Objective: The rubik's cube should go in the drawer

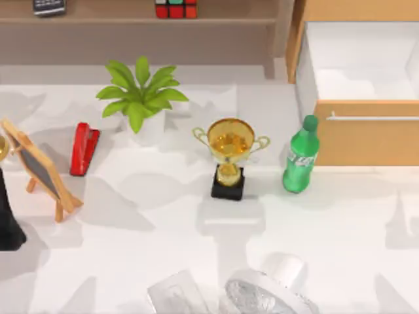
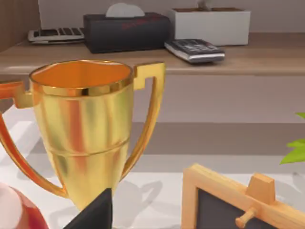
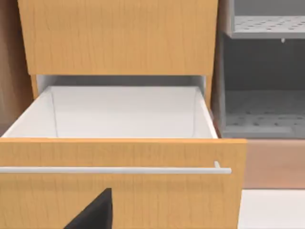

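Note:
The rubik's cube (image 1: pixel 175 8), black-framed with red and green stickers, sits on the wooden shelf (image 1: pixel 131 21) at the back, apart from both arms. At the right stands the drawer (image 1: pixel 366 140), pulled open, with bare white inner walls (image 3: pixel 124 112) and a silver bar handle (image 3: pixel 114 170) on its front panel. The right wrist view faces this front panel closely, with a dark part of my right gripper (image 3: pixel 93 214) low in view. My left arm (image 1: pixel 8 226) is parked at the left edge; a dark part of my left gripper (image 2: pixel 95 212) sits before a gold trophy (image 2: pixel 81 133).
A gold trophy (image 1: pixel 230 157) and a green bottle (image 1: pixel 301 156) stand mid-table before the drawer. A potted plant (image 1: pixel 141 98), red stapler (image 1: pixel 84 148) and small chalkboard easel (image 1: pixel 39 171) fill the left. A silvery object (image 1: pixel 262 294) lies at the front edge. A calculator (image 2: pixel 195 50) rests on the shelf.

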You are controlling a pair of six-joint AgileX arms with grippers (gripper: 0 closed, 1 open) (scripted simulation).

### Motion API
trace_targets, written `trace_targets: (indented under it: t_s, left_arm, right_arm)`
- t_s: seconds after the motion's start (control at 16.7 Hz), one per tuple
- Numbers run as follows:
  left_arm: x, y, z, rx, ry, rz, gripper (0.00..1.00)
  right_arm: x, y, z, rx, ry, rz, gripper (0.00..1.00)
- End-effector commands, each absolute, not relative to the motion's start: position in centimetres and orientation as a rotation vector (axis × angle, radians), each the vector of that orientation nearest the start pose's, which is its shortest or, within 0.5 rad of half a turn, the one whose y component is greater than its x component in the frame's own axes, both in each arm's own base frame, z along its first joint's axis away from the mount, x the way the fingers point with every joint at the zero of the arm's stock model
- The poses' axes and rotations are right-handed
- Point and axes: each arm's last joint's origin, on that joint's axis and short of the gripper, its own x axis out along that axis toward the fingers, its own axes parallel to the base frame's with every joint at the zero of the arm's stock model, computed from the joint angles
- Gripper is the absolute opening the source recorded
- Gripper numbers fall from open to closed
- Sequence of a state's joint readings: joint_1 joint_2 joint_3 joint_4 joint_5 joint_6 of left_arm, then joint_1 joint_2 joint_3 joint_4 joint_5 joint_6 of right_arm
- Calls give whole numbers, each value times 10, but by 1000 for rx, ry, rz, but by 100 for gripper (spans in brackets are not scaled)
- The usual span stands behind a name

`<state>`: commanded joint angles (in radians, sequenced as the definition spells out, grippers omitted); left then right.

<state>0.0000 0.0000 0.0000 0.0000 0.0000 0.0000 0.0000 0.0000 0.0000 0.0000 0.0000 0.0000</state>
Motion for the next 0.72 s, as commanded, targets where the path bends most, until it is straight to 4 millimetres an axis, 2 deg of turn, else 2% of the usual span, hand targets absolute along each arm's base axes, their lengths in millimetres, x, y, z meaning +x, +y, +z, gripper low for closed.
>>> trace_targets:
  t_s: [0.18,0.3,0.54,0.72]
  left_arm:
    - [106,-1,160,0,0,0,100]
    - [106,-1,160,0,0,0,100]
    - [106,-1,160,0,0,0,100]
    - [106,-1,160,0,0,0,100]
  right_arm:
    - [106,-1,162,0,-2,0,100]
    - [107,1,175,-1,-12,0,100]
    - [119,9,224,-2,-36,0,100]
    - [148,23,268,-2,-31,-1,100]
